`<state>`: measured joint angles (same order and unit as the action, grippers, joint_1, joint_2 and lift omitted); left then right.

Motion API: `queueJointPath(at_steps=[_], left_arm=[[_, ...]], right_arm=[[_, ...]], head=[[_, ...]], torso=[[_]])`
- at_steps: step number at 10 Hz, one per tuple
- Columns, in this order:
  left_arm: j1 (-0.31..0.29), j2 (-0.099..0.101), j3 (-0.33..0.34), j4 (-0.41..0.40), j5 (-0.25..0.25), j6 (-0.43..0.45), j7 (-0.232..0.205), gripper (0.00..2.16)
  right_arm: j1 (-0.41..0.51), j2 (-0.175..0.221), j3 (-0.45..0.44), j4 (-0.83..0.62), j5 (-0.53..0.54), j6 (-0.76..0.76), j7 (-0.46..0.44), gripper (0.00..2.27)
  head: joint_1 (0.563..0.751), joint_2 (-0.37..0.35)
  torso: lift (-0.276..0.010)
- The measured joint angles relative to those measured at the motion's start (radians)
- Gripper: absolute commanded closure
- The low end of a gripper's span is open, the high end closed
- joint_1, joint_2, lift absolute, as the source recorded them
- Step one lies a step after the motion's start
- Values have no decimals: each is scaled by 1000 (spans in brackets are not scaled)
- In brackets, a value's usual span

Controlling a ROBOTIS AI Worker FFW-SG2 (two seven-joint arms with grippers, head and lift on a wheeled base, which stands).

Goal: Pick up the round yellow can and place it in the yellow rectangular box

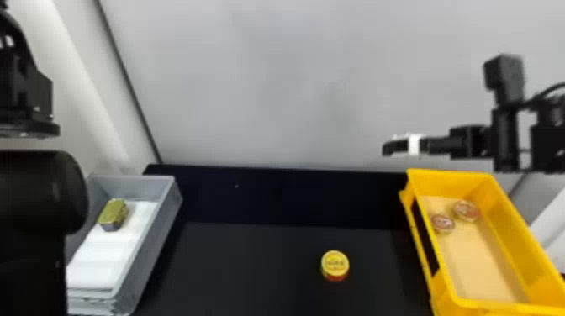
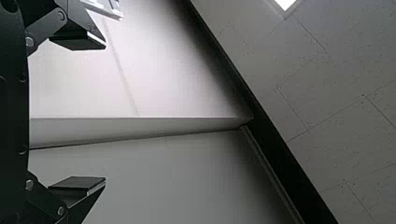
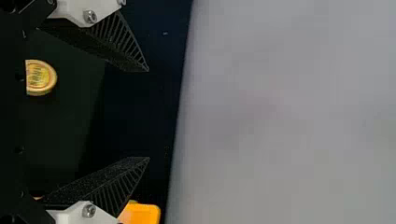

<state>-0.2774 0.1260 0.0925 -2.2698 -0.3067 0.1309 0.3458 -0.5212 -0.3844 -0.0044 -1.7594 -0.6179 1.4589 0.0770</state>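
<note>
Black table; landmark, yellow box. Yellow can upright on table, left of box. Right gripper empty, fingers apart, raised near box's far end. Left gripper, well left of box, likewise spread. Risk: off-centre descent could make a fingertip knock the can over.

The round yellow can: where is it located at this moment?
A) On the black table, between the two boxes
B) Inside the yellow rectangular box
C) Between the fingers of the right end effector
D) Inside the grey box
A: the can stands on the black table, with the grey box to its left and the yellow box to its right.
</note>
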Motion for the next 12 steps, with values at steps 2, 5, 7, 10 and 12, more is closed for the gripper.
queueJointPath(at_steps=[2,5,7,10,12], left_arm=[[-3,-10,-4,10,0,-12,0,226],[-6,-23,-8,25,0,-33,1,219],[-9,-33,-11,35,1,-49,2,219],[-8,-40,-11,47,2,-67,3,216],[-5,-39,-6,47,1,-72,2,209]], right_arm=[[11,0,112,109,160,-58,199,116],[12,125,199,278,843,-202,764,110],[20,207,208,364,1155,-295,892,110],[36,249,196,444,1141,-370,836,111],[38,270,200,502,1123,-403,815,114]], head=[[663,54],[663,54],[663,54],[663,54],[663,54]], torso=[[-10],[-10],[-10],[-10],[-10]])
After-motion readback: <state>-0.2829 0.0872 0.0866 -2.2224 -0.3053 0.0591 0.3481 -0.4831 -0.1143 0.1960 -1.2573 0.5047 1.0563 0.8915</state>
